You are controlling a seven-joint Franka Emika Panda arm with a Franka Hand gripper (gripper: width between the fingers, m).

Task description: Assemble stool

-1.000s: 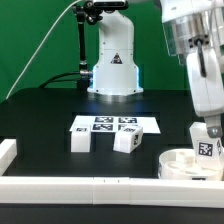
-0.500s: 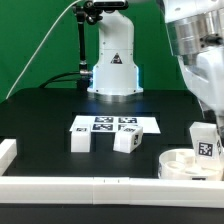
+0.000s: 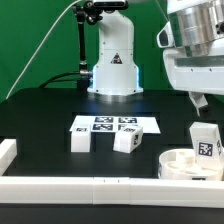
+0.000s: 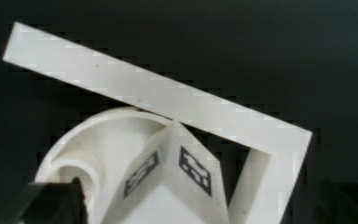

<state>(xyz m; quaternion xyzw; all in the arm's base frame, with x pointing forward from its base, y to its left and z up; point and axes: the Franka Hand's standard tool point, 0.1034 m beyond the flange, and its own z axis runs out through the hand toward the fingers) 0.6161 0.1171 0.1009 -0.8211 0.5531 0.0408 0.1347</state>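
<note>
The stool's round white seat (image 3: 180, 166) lies at the exterior view's right, just behind the front rail. One tagged white leg (image 3: 205, 143) stands upright on it, apart from the gripper. My gripper (image 3: 200, 101) hangs open above that leg with nothing between its fingers. Two more tagged legs (image 3: 80, 140) (image 3: 126, 141) rest loose on the black table near the middle. In the wrist view the standing leg (image 4: 179, 172) and the seat's rim (image 4: 91, 140) show from above.
The marker board (image 3: 113, 124) lies flat behind the two loose legs. Long white border rails run along the front (image 3: 90, 186) and the left (image 3: 8, 150); a corner (image 4: 247, 115) of the border shows in the wrist view. The arm's base (image 3: 112, 65) stands at the back.
The gripper has turned above the leg on the seat. The leg stays standing where it was.
</note>
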